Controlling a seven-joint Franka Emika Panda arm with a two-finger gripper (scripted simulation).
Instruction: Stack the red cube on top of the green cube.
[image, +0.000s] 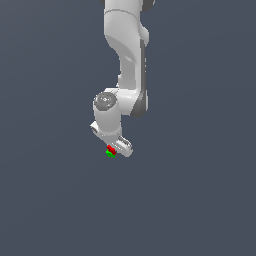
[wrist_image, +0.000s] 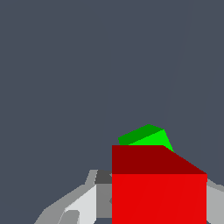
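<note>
Pincer (image: 116, 150) clenched on the red cube (wrist_image: 158, 192), which fills the space between its fingers (wrist_image: 78, 205); beyond and partly beneath the held cube lies the green cube (wrist_image: 148, 136), touching or nearly touching it, offset towards the far side. To place well: centre red squarely over green, lower until the faces meet, then release without lateral drag

I see bare grey surface (image: 200, 200) on every side, open for passing. The only obstacles are the red cube (image: 111, 149) and the green cube (image: 110, 154) directly beneath it, both right by my hand (image: 116, 149).
</note>
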